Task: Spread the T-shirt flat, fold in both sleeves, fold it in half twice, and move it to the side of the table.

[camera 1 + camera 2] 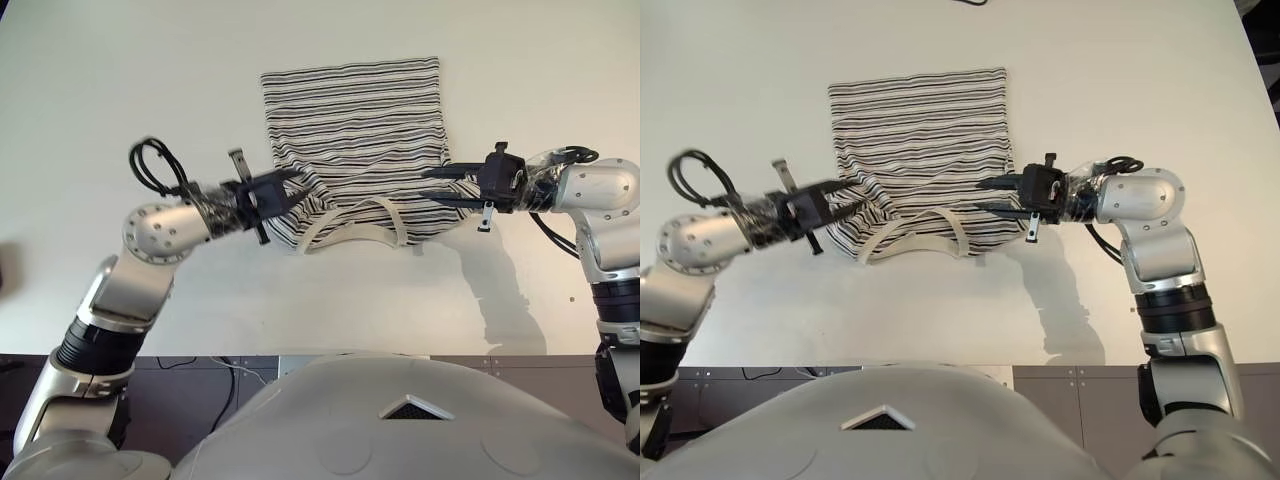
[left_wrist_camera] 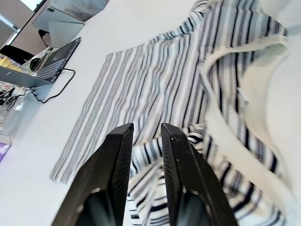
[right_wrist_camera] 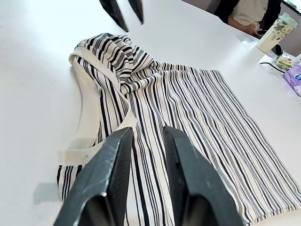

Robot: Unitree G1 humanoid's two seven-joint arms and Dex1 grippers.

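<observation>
Though seemingly bunched, one T-shirt (image 1: pixel 355 120), two grippers (image 1: pixel 298 188) (image 1: pixel 428 186)

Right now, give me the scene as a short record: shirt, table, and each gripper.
Surface: white table
T-shirt: striped, mostly flat, hem away from the robot, collar toward it
Left gripper: open, at the shirt's left shoulder
Right gripper: open, over the shirt's right shoulder edge
Wrinkles: fabric bunched at the left shoulder, by the left gripper
Task stage: not yet folded in half
</observation>
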